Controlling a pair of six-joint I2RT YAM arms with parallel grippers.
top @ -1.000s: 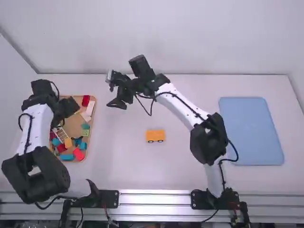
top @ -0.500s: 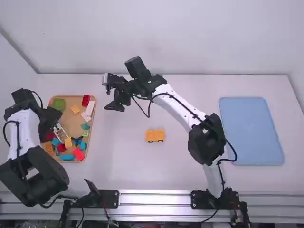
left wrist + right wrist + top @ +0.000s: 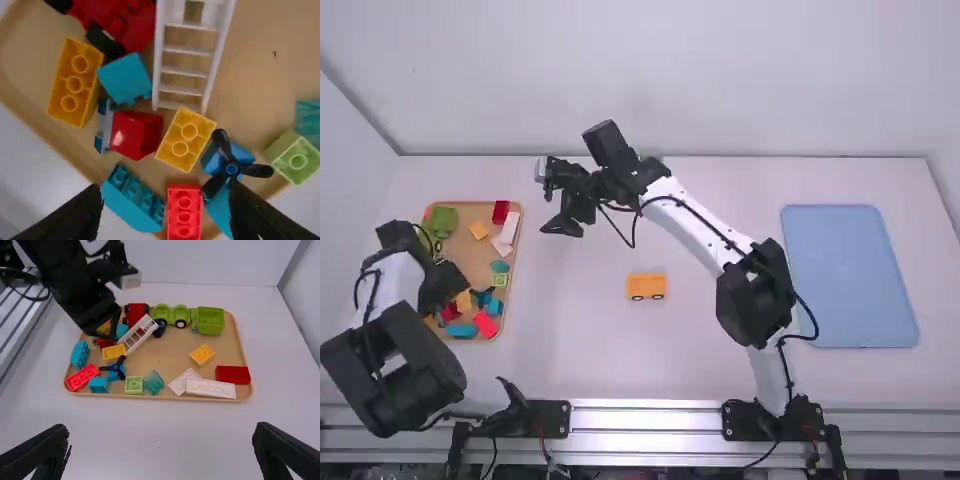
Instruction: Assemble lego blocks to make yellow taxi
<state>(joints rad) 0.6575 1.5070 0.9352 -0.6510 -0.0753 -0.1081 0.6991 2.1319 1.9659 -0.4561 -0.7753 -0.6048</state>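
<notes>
In the high view, a yellow-orange wheeled block piece stands on the table's middle. My left gripper is over the tray's near left part. Its fingers stand apart in the left wrist view, where the left gripper has no block between its fingertips; a yellow block and an orange block lie among other pieces. My right gripper is above the table, right of the tray, and stands open in the right wrist view, the right gripper holding nothing. Another yellow-orange block lies apart in the tray.
The brown tray at the left holds red, teal, green and white pieces. A white ladder lies beside the yellow block, near a black propeller piece. A green train sits at the tray's edge. A blue mat lies far right.
My left gripper has moved toward the camera over the tray, from its far part to its near left part, uncovering the green piece. The right gripper shifted slightly left, then stayed still.
</notes>
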